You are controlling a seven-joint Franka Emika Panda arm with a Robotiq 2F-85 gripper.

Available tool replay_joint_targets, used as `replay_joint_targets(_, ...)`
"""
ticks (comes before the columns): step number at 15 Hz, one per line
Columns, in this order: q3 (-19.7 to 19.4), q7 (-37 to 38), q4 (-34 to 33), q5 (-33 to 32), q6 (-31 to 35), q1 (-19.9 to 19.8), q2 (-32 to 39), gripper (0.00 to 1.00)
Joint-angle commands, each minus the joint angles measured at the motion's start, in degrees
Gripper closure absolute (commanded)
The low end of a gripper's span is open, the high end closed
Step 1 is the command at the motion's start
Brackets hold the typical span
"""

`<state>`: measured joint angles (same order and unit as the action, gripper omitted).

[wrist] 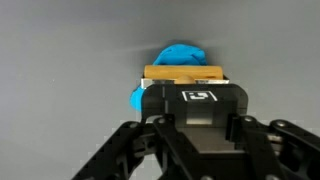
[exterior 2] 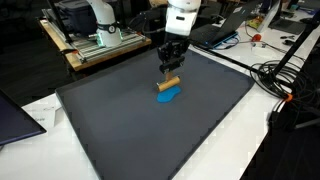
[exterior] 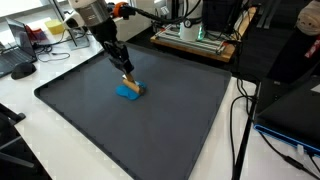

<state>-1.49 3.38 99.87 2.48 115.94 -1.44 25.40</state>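
The dark grey flat mat [exterior 2: 100,125] spreads left of the black two-finger gripper [exterior 2: 170,75], which is clamped on a small tan wooden cylinder [exterior 2: 170,84] just above a bright blue rounded lump [exterior 2: 171,96], with black cables [exterior 2: 278,78] well off to its right.

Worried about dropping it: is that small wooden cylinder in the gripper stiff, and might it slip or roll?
Probably stiff: the wooden cylinder shows straight edges in the half-open gripper. Its round shape suggests it could roll. Set on the rounded blue object beneath, it might tip.
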Motion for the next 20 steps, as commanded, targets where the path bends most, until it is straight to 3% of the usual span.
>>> replay_joint_targets(1, 1.8, -1.7, -1.2, 3.6, -5.1, -0.6, 4.1, 0.77)
replay_joint_targets(20, 2.3, -1.6, -10.0, 3.7, -14.1, -0.6, 10.9, 0.77)
